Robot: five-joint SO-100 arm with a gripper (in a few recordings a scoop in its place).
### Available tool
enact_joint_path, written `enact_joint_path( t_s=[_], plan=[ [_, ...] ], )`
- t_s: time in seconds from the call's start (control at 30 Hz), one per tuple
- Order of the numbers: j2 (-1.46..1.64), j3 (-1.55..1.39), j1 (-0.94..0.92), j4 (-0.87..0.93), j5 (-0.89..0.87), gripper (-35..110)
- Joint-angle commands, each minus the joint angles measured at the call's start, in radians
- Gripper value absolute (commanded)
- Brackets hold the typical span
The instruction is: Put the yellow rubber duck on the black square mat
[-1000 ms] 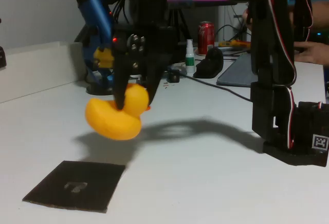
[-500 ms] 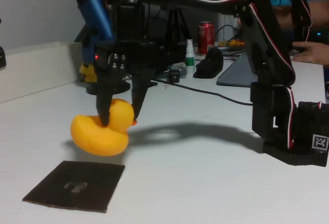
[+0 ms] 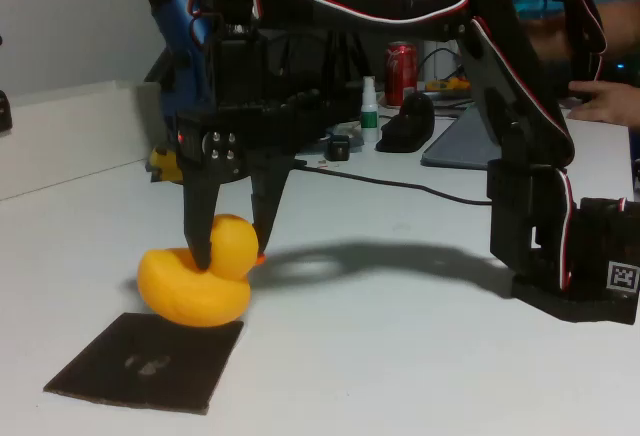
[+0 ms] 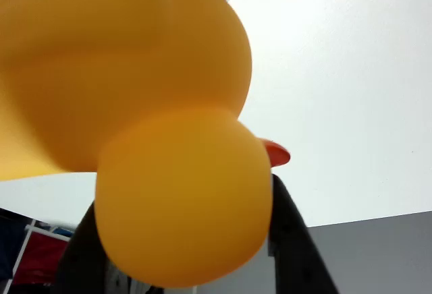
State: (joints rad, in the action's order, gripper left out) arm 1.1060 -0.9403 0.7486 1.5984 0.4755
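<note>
The yellow rubber duck (image 3: 195,286) hangs low over the far edge of the black square mat (image 3: 150,361), its underside at or just above the mat; contact cannot be told. My gripper (image 3: 232,246) comes down from above, shut on the duck at its neck, one finger on each side of the head. In the wrist view the duck (image 4: 155,145) is very close, its orange beak (image 4: 277,152) pointing right, with a dark finger (image 4: 290,240) beside the head. The mat has a faint pale mark at its centre.
The arm's black base (image 3: 570,266) stands at the right on the white table (image 3: 400,356). Behind are a blue microphone (image 3: 185,26), a red can (image 3: 401,68), a small bottle (image 3: 370,106), a cable and a person's hand (image 3: 605,96).
My gripper has carried the duck down and leftward, from well above the table to the mat's far edge. The grip on the duck is unchanged.
</note>
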Motion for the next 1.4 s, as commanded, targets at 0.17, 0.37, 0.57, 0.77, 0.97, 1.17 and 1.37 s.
enact_joint_path(
  t_s=[0.17, 0.37, 0.57, 0.77, 0.97, 1.17, 1.37],
  plan=[
    [0.025, 0.117, -0.014, -0.054, 0.003, 13],
    [-0.048, 0.121, -0.014, -0.054, 0.003, 13],
    [-0.061, 0.123, -0.006, -0.057, 0.003, 13],
    [-0.074, 0.124, -0.011, -0.06, 0.011, 13],
    [-0.077, 0.124, -0.008, -0.061, 0.011, 13],
    [-0.077, 0.124, -0.011, -0.061, 0.009, 13],
    [-0.089, 0.124, -0.012, -0.063, 0.011, 13]
  ],
)
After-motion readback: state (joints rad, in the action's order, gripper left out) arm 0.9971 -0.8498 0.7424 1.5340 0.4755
